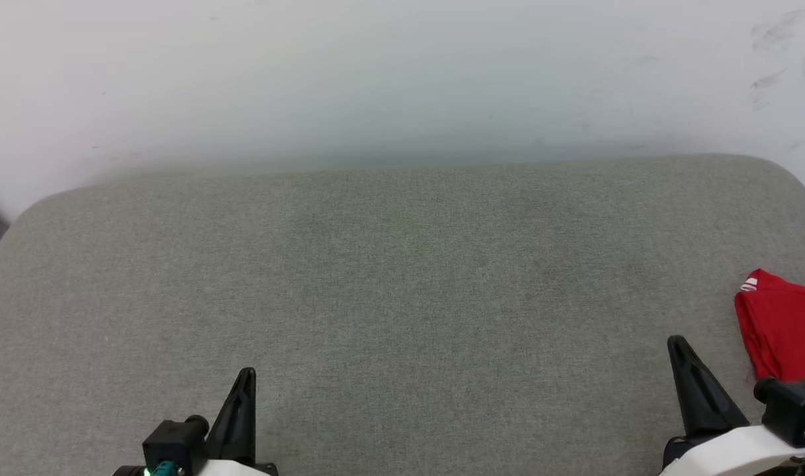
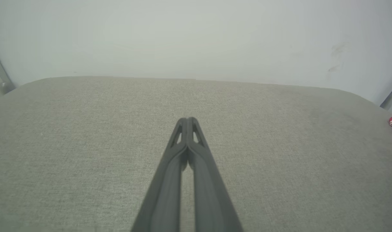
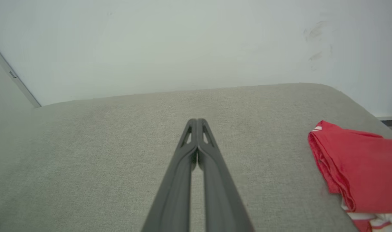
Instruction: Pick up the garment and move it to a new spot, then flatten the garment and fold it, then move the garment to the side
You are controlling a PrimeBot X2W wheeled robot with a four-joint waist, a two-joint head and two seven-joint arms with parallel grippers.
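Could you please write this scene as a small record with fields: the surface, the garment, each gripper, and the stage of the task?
surface: grey fabric surface, white wall behind it
garment: red garment, looks folded, lying at the surface's right edge
left gripper: left gripper shut, holding nothing, over bare fabric
right gripper: right gripper shut, holding nothing, its fingers apart from the garment
stage: folding and moving aside appear done
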